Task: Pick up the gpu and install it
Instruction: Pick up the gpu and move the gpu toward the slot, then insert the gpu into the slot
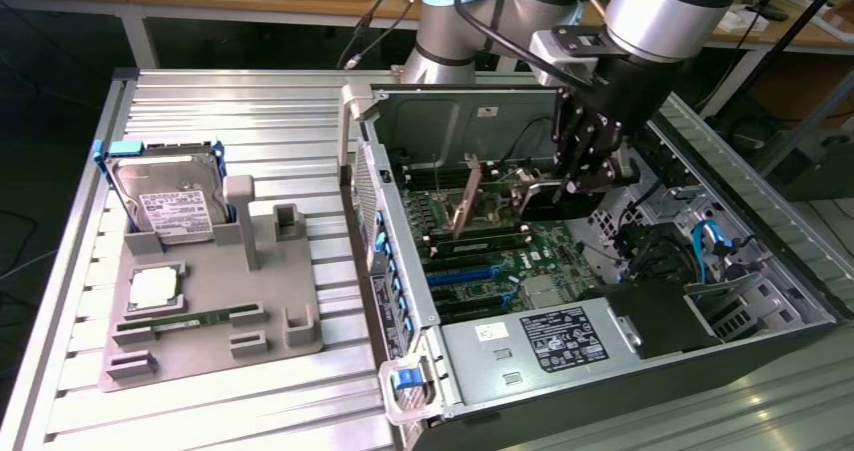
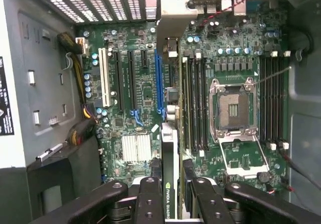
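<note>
Inside the open computer case (image 1: 787, 291), which lies on its side at the bench's (image 1: 200, 411) edge on the exterior view's right, the robot arm (image 1: 667, 11) reaches over the motherboard (image 2: 140, 93). Its jaws are clamped on the graphics card (image 2: 169, 194), which is held on edge with its silver bracket (image 2: 170, 18) toward the vented rear wall. The card runs just beside the long blue slot (image 2: 159, 83), between it and the memory slots (image 2: 195, 103). Whether its contacts have met a slot is hidden. The risk, as I judge it, is that a slight sideways offset would press the card's edge onto the board or the memory clips. The bracket could also snag the rear wall and twist the card in the grip.
</note>
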`<move>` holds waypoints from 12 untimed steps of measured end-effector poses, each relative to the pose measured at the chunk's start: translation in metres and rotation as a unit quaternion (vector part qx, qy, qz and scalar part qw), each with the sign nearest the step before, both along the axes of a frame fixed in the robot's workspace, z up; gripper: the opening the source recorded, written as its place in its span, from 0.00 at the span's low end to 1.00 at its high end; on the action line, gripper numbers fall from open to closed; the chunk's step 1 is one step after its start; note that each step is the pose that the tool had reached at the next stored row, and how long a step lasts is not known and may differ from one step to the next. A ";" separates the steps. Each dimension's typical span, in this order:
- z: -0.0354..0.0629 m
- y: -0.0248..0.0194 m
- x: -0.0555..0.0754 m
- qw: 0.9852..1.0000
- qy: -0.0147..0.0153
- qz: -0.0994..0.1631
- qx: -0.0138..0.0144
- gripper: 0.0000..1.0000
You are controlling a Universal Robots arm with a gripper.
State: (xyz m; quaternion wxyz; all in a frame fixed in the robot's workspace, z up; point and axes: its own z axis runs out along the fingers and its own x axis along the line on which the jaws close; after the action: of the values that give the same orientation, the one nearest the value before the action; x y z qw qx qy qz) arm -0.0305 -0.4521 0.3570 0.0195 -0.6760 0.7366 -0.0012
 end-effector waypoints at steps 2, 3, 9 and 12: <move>0.0001 0.0000 0.000 1.000 0.000 -0.013 0.000 0.27; 0.0000 0.0000 0.000 1.000 0.000 -0.019 0.000 0.27; 0.0000 0.0000 0.000 1.000 0.000 -0.028 0.000 0.27; 0.0000 0.0000 0.000 1.000 0.000 -0.028 0.000 0.27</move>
State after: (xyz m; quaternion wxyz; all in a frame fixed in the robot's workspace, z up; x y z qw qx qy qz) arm -0.0302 -0.4521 0.3569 0.0194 -0.6551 0.7553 -0.0018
